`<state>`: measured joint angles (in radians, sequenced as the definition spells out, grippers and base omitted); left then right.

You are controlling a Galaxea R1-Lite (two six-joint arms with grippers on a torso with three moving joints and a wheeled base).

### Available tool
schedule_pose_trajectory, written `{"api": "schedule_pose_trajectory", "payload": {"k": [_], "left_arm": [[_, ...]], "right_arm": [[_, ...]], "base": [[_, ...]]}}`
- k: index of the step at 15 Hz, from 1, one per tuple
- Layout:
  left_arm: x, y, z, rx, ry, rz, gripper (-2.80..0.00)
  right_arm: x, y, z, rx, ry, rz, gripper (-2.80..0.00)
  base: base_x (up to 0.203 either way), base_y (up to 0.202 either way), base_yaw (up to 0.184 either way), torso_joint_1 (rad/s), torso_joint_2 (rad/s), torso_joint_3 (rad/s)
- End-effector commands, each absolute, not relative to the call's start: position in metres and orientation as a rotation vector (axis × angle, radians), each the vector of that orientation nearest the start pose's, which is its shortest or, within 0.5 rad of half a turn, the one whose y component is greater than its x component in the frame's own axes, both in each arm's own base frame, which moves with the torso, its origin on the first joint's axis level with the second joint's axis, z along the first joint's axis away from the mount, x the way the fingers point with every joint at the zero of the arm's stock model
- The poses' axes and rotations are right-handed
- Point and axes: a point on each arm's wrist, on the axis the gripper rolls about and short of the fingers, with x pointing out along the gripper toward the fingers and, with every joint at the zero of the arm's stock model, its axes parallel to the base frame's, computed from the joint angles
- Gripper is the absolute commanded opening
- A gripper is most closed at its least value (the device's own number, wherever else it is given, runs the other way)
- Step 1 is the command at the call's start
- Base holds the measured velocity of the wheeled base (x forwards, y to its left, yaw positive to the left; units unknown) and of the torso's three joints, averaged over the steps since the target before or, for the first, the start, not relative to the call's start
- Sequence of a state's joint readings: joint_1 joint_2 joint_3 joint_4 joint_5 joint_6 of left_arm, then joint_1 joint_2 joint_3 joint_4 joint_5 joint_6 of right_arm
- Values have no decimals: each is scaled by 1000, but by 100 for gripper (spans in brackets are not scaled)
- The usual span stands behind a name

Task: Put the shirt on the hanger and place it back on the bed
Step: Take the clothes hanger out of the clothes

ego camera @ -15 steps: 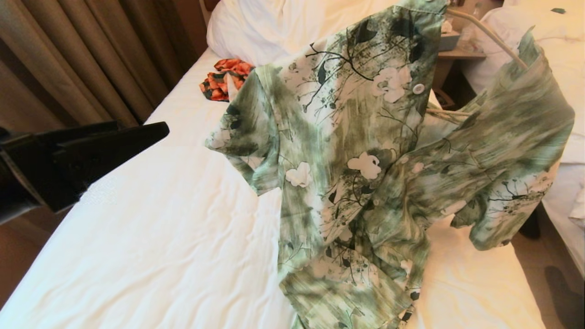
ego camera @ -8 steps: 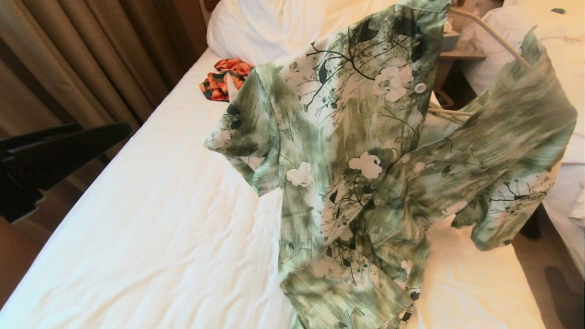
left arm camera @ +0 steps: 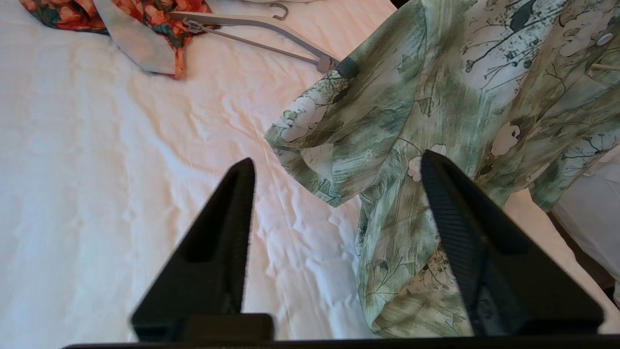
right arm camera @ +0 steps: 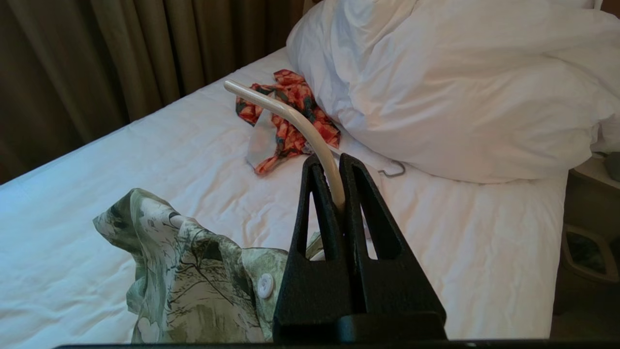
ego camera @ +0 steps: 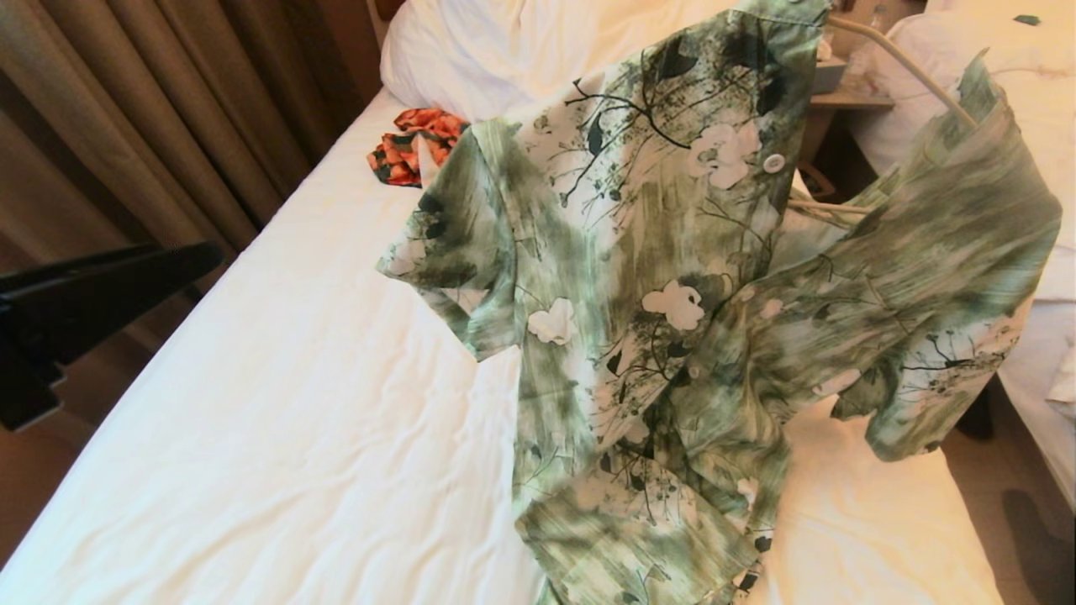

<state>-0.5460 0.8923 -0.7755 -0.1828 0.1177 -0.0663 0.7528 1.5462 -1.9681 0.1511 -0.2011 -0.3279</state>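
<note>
The green-and-white floral shirt (ego camera: 672, 336) hangs above the bed (ego camera: 294, 378), draped over the cream hanger (ego camera: 904, 63). Its lower hem trails on the sheet. In the right wrist view my right gripper (right arm camera: 332, 167) is shut on the hanger's curved cream stem (right arm camera: 290, 114), with the shirt (right arm camera: 193, 281) bunched below it. The right gripper itself does not show in the head view. My left gripper (ego camera: 210, 254) is at the left edge, off the bed's side and apart from the shirt. It stands open (left arm camera: 336, 162) with nothing between its fingers, and the shirt's sleeve (left arm camera: 339, 145) lies beyond them.
An orange-and-dark-green garment (ego camera: 416, 143) lies near the big white pillow (ego camera: 504, 42), with a grey hanger (left arm camera: 261, 29) beside it. Brown curtains (ego camera: 151, 109) run along the left. A nightstand (ego camera: 845, 97) and a second bed (ego camera: 1038, 101) stand at the right.
My left gripper has drawn back to the left and slightly down, away from the shirt. The shirt and hanger have hardly moved.
</note>
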Motion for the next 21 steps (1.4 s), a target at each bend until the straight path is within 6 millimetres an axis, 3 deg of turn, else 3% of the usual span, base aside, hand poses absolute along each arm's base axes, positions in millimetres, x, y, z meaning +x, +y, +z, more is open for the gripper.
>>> {"api": "schedule_pose_trajectory", "payload": {"k": [1,12,16,18,19,21], "left_arm": [[84,-48,295,-88,-48,-430,-280],[112,-68,288,-61,36,-512,-280],[144,-89,281,-46,95,-570,-280],[156,-96,291,-54,48,-591,-280],[160,-96,298,-52,28,-605,0],[169,-88,311,-27,-17,-590,0]], "right_arm": [[164,147,467,-195,-328,501,-280],[165,148,466,-192,-324,501,-280],[163,147,467,-190,-328,501,-280],[161,145,469,-190,-335,500,-280],[161,144,469,-191,-336,496,-280],[162,143,469,-192,-334,492,-280]], "base": [[0,0,0,0,0,0],[0,0,0,0,0,0],[0,0,0,0,0,0],[0,0,0,0,0,0],[0,0,0,0,0,0],[0,0,0,0,0,0]]}}
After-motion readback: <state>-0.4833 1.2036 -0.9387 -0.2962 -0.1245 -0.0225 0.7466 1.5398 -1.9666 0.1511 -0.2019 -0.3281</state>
